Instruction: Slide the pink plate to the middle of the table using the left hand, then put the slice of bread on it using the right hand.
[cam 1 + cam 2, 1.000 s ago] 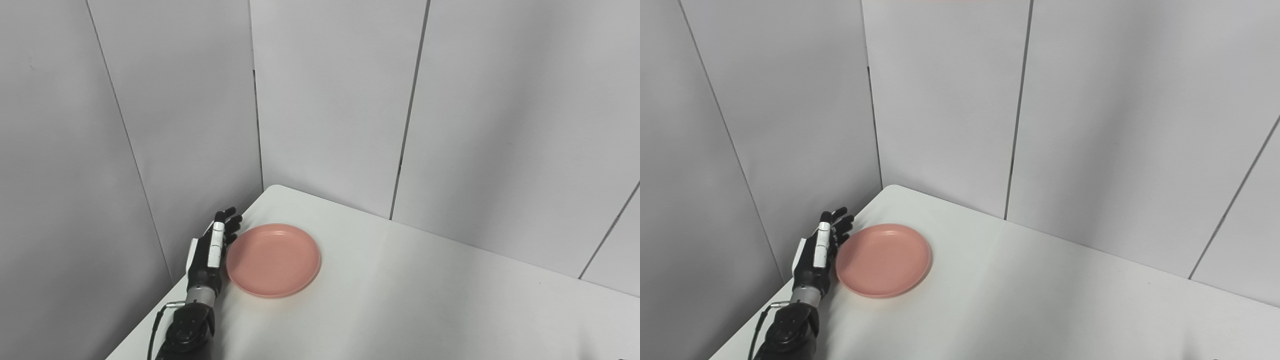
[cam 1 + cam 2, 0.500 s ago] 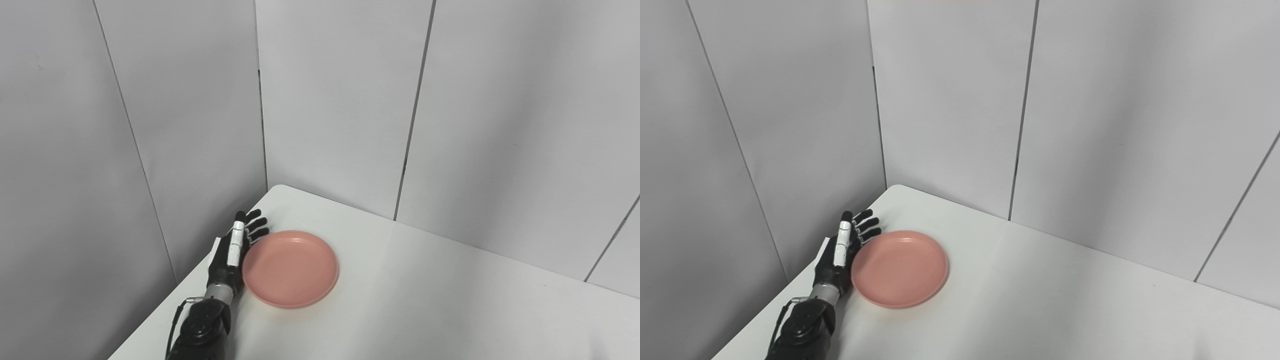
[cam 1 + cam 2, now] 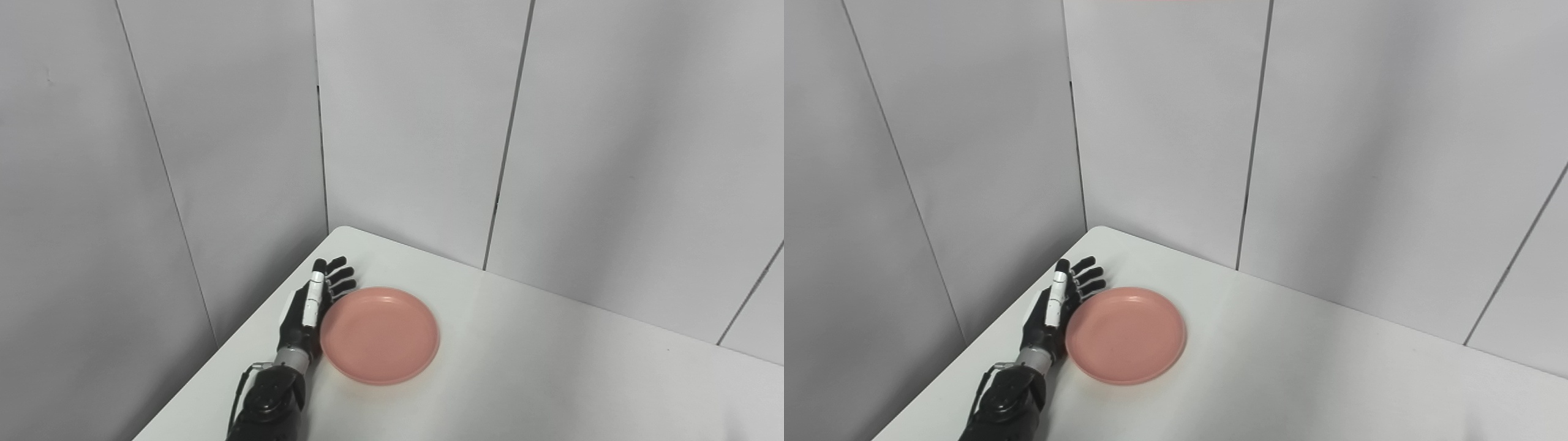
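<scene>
The black fingers (image 3: 334,278) of the left hand (image 3: 309,309) are stretched out straight and a little apart, holding nothing. The hand stands on its edge with its palm side pressed against the left rim of the round pink plastic plate (image 3: 380,334). The plate lies flat and has nothing on it. It sits near the far left corner of the smooth white table (image 3: 551,380), close to the table's left edge. To the right of the plate the table top is wide and bare. Grey wall panels (image 3: 416,122) stand behind the table
</scene>
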Tool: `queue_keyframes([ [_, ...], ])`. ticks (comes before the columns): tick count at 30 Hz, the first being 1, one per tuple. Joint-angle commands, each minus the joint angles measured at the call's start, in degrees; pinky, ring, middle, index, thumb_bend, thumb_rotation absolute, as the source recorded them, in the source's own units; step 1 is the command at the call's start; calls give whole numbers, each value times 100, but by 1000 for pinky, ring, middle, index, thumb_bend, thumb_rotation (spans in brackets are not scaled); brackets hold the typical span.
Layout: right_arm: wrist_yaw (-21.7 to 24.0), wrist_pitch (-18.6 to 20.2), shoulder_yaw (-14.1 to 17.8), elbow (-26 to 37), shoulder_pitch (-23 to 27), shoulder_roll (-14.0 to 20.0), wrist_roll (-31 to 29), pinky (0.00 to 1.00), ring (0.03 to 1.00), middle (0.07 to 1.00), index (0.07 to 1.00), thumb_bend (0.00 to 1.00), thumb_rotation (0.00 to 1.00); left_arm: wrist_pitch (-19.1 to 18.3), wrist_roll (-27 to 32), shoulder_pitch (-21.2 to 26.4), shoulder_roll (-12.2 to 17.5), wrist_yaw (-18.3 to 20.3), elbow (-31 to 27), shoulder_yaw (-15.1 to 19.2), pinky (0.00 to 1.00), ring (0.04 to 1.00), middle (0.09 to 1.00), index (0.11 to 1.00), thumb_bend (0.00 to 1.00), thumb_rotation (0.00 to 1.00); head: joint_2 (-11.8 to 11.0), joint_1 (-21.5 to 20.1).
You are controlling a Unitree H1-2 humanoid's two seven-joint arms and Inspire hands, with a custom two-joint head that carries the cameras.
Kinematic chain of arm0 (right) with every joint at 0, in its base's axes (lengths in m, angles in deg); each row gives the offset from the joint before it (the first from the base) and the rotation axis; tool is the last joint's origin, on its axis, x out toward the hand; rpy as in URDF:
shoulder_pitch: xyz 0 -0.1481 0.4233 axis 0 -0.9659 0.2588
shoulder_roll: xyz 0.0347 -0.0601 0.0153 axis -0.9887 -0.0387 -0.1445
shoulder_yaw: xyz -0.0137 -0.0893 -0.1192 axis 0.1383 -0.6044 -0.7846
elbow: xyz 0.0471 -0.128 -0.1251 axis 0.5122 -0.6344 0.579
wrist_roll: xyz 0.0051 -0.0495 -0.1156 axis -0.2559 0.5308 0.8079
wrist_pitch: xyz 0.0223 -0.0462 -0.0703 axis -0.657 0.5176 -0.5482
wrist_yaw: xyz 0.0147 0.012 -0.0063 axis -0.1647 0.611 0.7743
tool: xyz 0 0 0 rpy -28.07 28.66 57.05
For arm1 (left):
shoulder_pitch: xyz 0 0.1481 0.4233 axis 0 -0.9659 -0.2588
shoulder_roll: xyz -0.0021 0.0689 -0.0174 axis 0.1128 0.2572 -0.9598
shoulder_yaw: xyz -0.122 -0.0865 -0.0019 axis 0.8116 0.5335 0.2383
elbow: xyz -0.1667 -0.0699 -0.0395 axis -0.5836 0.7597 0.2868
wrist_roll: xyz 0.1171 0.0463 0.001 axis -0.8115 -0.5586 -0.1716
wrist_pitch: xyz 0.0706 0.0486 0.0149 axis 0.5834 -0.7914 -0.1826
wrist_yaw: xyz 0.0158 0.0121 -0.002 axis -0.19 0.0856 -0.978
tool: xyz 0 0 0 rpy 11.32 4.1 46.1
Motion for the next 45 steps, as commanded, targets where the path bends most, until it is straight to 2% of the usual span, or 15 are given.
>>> queue_keyframes([
  [1, -11, -28, 42, -224, -330, -12, 3, 1000, 1000, 1000, 1000, 715, 789, 2, -11, 107, -82, 56, 9, -88, 747, 784, 798, 772, 868, 989, 1, 2],
  [9, -82, -173, 24, -284, -308, -66, 162, 1000, 1000, 1000, 1000, 683, 792, -254, -37, 136, -260, 191, -5, -422, 768, 806, 815, 795, 888, 937, 188, -350],
  [12, -154, -185, 3, -259, -313, -127, 262, 1000, 1000, 1000, 1000, 690, 801, -338, -5, 100, -290, 254, -101, -491, 772, 805, 812, 795, 891, 935, 405, -822],
  [13, -159, -195, -1, -262, -312, -142, 270, 1000, 1000, 1000, 1000, 693, 800, -358, -3, 90, -287, 269, -123, -509, 769, 796, 805, 791, 892, 942, 405, -822],
  [14, -167, -220, -18, -261, -311, -160, 316, 1000, 1000, 1000, 1000, 696, 805, -384, -36, 74, -302, 272, -148, -552, 766, 792, 802, 788, 891, 945, 488, -1086],
  [15, -173, -236, -29, -257, -312, -173, 352, 1000, 1000, 1000, 1000, 703, 819, -406, -59, 63, -314, 271, -166, -580, 759, 785, 797, 781, 888, 948, 488, -1086],
  [20, -221, 5, -162, -21, -326, -304, 493, 1000, 1000, 1000, 1000, 745, 832, -598, 33, -31, -341, 477, -351, -711, 763, 783, 800, 781, 869, 951, 742, -1800],
  [24, -272, 21, -242, 120, -311, -349, 685, 1000, 1000, 1000, 1000, 755, 835, -912, 75, -107, -321, 619, -672, -786, 761, 787, 803, 778, 884, 967, 931, -2227],
  [25, -278, 15, -278, 179, -307, -367, 738, 1000, 1000, 1000, 1000, 754, 834, -1028, 78, -138, -328, 641, -817, -813, 761, 787, 803, 778, 884, 968, 1076, -2449],
  [26, -285, 11, -303, 220, -305, -379, 776, 1000, 1000, 1000, 1000, 744, 833, -1117, 79, -160, -334, 654, -919, -829, 762, 788, 803, 778, 883, 971, 1076, -2449],
  [27, -323, 14, -347, 318, -320, -418, 882, 1000, 1000, 1000, 1000, 737, 832, -1267, 138, -195, -342, 672, -1088, -822, 763, 789, 802, 777, 882, 973, 1260, -2796],
  [29, -410, 76, -430, 514, -353, -496, 1067, 1000, 991, 1000, 1000, 709, 824, -1554, 262, -266, -372, 712, -1396, -815, 768, 793, 804, 778, 875, 964, 1366, -3078],
  [36, -700, 248, -612, 766, -321, -788, 1600, 982, 974, 999, 1000, 667, 783, -2265, 649, -444, -535, 998, -2030, -930, 791, 812, 819, 800, 833, 999, 1558, -3601],
  [39, -790, 264, -626, 725, -251, -857, 1770, 985, 973, 995, 998, 662, 793, -2290, 699, -511, -643, 1092, -2038, -997, 786, 818, 825, 806, 816, 1000, 1602, -3669],
  [45, -859, 254, -642, 638, -179, -889, 1791, 974, 965, 991, 993, 657, 802, -1893, 507, -675, -909, 1138, -1771, -1224, 756, 813, 826, 801, 820, 979, 1656, -3761],
])
